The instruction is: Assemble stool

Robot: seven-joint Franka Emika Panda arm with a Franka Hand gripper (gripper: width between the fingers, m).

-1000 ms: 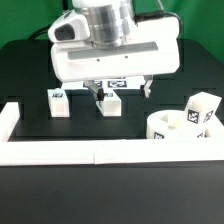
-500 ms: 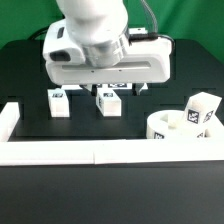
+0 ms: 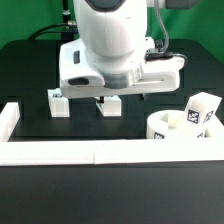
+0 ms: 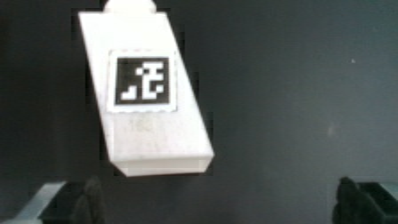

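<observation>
The right leg [image 3: 203,108] stood on the seat [image 3: 160,134], apparently fitted, while the left leg [image 3: 58,102] and middle leg [image 3: 109,105] lay loose on the worktop [image 3: 30,70], with the wide-open, empty fingers [image 4: 374,195] above the latter.

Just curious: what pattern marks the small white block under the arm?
Black-and-white square tag; wrist view best.

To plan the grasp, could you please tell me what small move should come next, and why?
Probably shift the open gripper sideways to centre over the white rectangular plastic leg block: the block lies nearer one finger, not midway.
</observation>
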